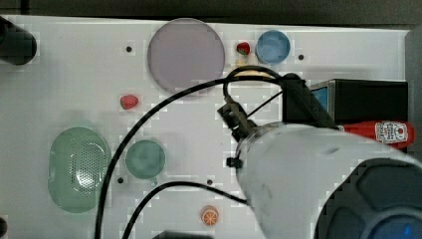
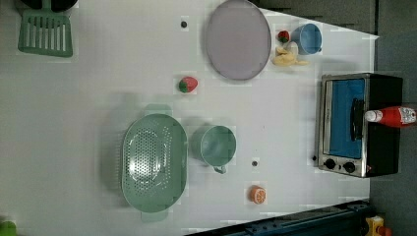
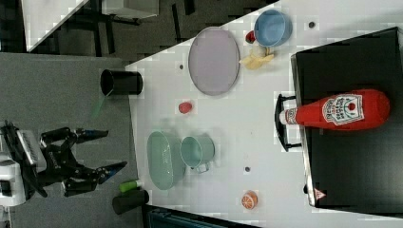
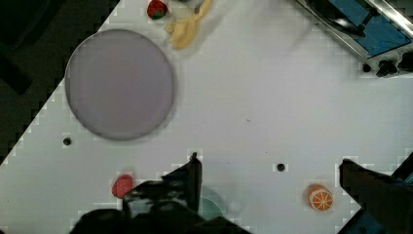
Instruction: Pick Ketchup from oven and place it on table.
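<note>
my pincer (image 4: pixel 270 187) hangs released, its two dark fingers (image 4: pixel 187 178) spread wide above the white worktop (image 4: pixel 272 97) in the wrist view, with nothing between them. the ketchup (image 3: pixel 340 110) lies on its side on top of the black oven (image 3: pixel 351 166), white cap toward the door side; the right view shows its label plainly, while in the top view my own arm covers the cap end and leaves just the red body (image 1: pixel 385 132) showing. the left view gives the oven's blue glass door (image 2: pixel 346 118) and knobs, which the right view does not. the wrist view shows the grey plate (image 4: pixel 120 84), a strawberry (image 4: pixel 122 185) and an orange half (image 4: pixel 320 197) on the worktop. the left view adds the green colander (image 2: pixel 154 162) with the green cup (image 2: pixel 216 145) just beside it.
</note>
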`<action>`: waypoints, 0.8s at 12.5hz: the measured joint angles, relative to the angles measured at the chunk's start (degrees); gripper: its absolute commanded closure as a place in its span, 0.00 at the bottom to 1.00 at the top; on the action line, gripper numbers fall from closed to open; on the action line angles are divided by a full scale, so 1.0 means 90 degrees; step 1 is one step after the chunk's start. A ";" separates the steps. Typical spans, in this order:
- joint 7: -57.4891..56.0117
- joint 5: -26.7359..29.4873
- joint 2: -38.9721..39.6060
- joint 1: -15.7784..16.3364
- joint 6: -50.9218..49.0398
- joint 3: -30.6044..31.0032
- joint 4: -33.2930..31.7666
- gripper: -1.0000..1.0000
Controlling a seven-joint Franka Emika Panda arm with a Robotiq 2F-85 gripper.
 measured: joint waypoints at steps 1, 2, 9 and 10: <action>0.0013 0.0018 0.0068 0.0044 0.0096 -0.0131 -0.0012 0.00; 0.0010 0.0165 0.0194 0.0159 0.0163 -0.0418 -0.0031 0.00; -0.0017 0.0094 0.1521 -0.0111 0.1736 -0.2134 -0.0137 0.00; -0.0015 0.0058 0.1714 -0.0136 0.2060 -0.2406 -0.0199 0.00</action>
